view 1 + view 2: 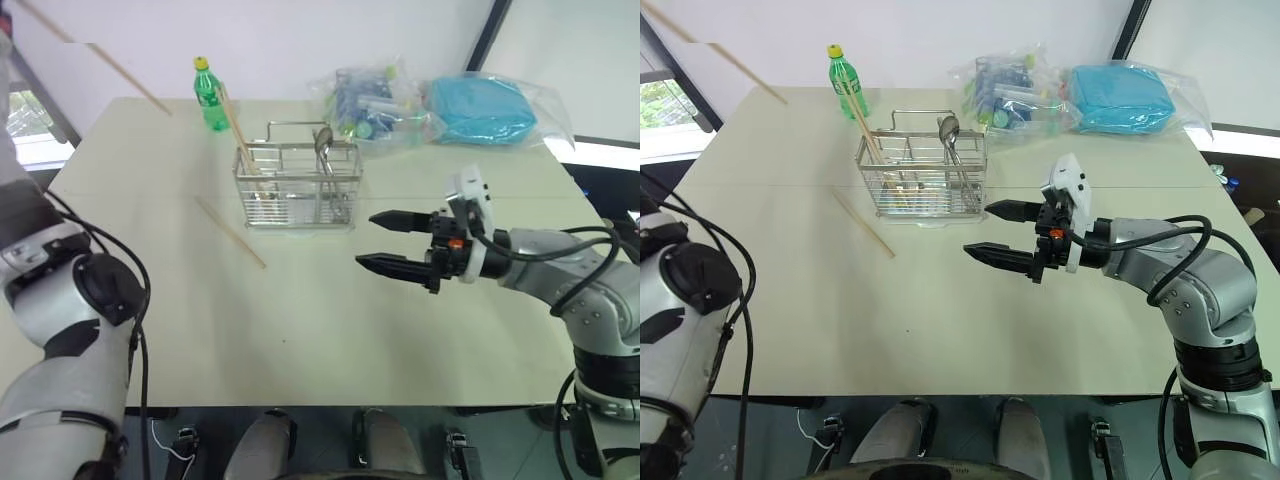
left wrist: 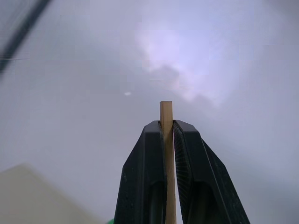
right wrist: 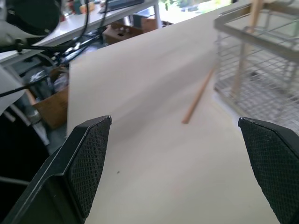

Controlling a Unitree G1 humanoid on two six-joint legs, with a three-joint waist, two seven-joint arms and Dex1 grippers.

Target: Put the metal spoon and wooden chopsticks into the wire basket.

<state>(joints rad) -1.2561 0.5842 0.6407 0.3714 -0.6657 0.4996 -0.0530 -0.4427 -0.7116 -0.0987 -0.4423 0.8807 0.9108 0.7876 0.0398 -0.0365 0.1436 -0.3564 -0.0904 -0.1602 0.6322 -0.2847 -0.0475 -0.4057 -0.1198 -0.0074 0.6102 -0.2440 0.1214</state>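
Inside wire basket (image 1: 298, 187): metal spoon (image 1: 323, 142), one chopstick (image 1: 236, 128). Left gripper (image 2: 167, 128) pinches chopstick; right gripper (image 1: 388, 243) agape.

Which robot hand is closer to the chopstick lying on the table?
Right. The right gripper hovers open over the table well to the right of the lying chopstick, on the basket's near side. The left gripper is raised well above the table, shut on another chopstick.

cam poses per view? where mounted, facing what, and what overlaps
Head eyes: high, looking down at the wire basket and open right gripper.
Left wrist: aimed up at a pale wall; left gripper shut on a chopstick.
Right wrist: low over the table, its open fingers framing the view.
Shared: basket, loose chopstick.
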